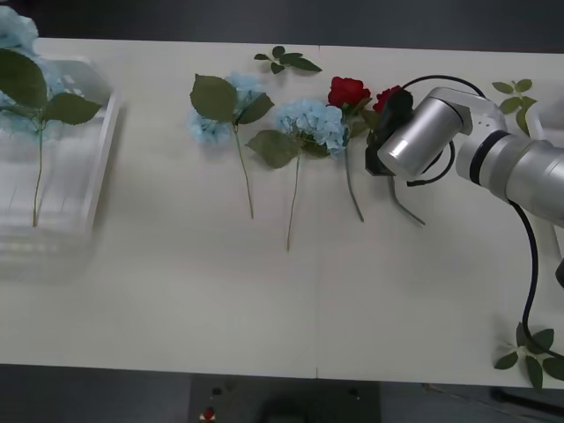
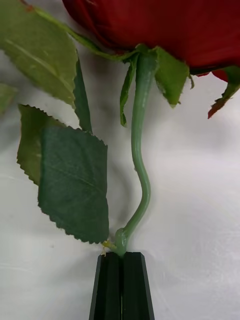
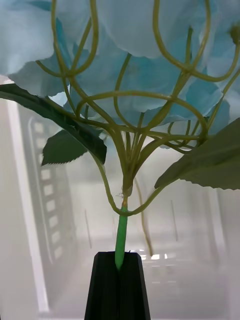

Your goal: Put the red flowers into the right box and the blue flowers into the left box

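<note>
Right gripper is clamped on a red rose stem, black fingers pressed together with the stem coming out just above the tips. Low grip point looks deliberate: bloom and leaves hang free ahead of the fingers, nothing crushed. In the front view that rose sits at the right arm's wrist, just right of the second red rose, which lies loose on the table. Taking the rose as landmark: two blue hydrangea stems lie to its left, heads toward the far edge, stems toward the robot, so each stem is open to a pinch. Loose leaf sprigs sit beyond them; not task items. Left box is well left of the rose at the table's left end, with a blue hydrangea over it. Left gripper is closed on that hydrangea's stem, held over the white tray floor, so release should drop it inside the rim. I can't pick out the right box with any confidence; judging by the task, the held rose goes rightward from here. Risk: the thin, kinked stem could swing during transfer.
</note>
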Robot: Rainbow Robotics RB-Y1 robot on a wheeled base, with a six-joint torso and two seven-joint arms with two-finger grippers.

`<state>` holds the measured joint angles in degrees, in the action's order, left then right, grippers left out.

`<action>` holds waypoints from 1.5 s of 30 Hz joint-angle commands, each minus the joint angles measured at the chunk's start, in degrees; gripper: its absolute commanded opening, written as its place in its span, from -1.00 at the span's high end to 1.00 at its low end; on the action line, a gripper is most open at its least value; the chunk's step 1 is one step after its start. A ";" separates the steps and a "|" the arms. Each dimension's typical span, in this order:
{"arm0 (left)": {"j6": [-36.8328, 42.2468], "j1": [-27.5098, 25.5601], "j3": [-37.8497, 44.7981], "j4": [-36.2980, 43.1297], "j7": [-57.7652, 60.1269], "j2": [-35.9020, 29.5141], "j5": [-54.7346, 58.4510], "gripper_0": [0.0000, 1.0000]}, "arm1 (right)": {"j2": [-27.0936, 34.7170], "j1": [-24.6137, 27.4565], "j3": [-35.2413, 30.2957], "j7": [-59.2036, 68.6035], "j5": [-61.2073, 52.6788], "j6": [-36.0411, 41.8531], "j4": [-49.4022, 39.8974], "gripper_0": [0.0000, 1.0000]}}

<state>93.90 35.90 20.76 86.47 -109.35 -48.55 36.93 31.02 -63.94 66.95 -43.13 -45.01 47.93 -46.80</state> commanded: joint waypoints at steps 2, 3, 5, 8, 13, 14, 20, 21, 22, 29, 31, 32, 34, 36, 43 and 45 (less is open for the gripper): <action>-1.88 -2.41 0.07 1.06 13.99 -4.01 0.87 1.00 | 0.19 0.57 -1.91 1.47 -0.08 1.46 -0.57 1.00; -1.96 -2.94 0.16 0.98 17.86 -4.09 0.95 1.00 | 0.89 0.39 -2.70 1.29 -0.26 2.61 -1.45 1.00; -2.84 -3.82 0.07 0.89 21.11 -4.01 1.22 1.00 | 2.38 -0.22 -3.84 0.77 -1.31 5.07 -3.21 1.00; -4.34 -4.96 -0.46 0.71 27.52 -4.01 1.48 1.00 | 5.90 -2.68 -4.72 -0.29 -5.27 10.43 -6.90 1.00; -9.52 -6.89 -3.97 0.54 34.03 -4.01 0.60 1.00 | 10.47 -5.85 -9.73 -2.66 -8.87 19.13 -10.50 1.00; -10.75 -7.16 -4.67 0.63 34.82 -4.01 0.43 1.00 | 11.08 -6.20 -10.87 -4.16 -9.04 20.54 -10.77 1.00; -20.51 -7.33 -8.81 -4.12 37.54 -4.09 -0.80 1.00 | 15.21 -8.48 -19.93 -14.35 -11.07 28.27 -10.77 1.00; -23.32 -7.24 -9.95 -5.70 37.63 -4.01 -1.07 1.00 | 16.18 -9.19 -21.07 -16.37 -11.68 29.50 -10.77 1.00; -25.78 -7.33 -10.91 -7.11 37.72 -4.01 -1.42 1.00 | 17.32 -9.80 -21.77 -18.22 -12.30 30.56 -10.77 1.00; -36.33 -7.33 -15.57 -13.26 37.72 -4.01 -3.26 1.00 | 24.62 -14.02 -22.65 -27.71 -17.22 35.74 -10.68 1.00; -39.58 -7.24 -17.24 -15.20 37.98 -4.01 -3.35 1.00 | 27.70 -14.90 -22.65 -30.88 -19.59 36.09 -10.33 1.00; -40.99 -7.33 -17.86 -15.99 38.16 -3.92 -3.35 1.00 | 28.84 -14.99 -22.65 -32.11 -20.38 36.09 -10.06 1.00; -43.89 -7.33 -19.26 -17.74 38.51 -3.83 -3.18 1.00 | 31.56 -15.43 -22.65 -34.57 -22.32 35.92 -9.10 1.00; -46.26 -7.33 -20.06 -19.24 38.69 -3.48 -2.91 1.00 | 33.58 -15.51 -22.65 -36.85 -23.46 35.39 -7.34 1.00; -50.83 -7.33 -20.41 -21.96 38.95 -1.90 -2.83 1.00 | 36.04 -15.51 -22.56 -48.63 -23.81 33.90 5.58 1.00; -50.83 -7.33 -20.41 -21.96 38.95 -1.90 -2.74 1.00 | 36.13 -15.51 -22.65 -52.32 -23.72 33.37 9.53 1.00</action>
<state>43.59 28.24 -0.77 63.80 -72.54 -49.85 34.03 66.20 -77.46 44.84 -90.49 -69.00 81.94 -40.66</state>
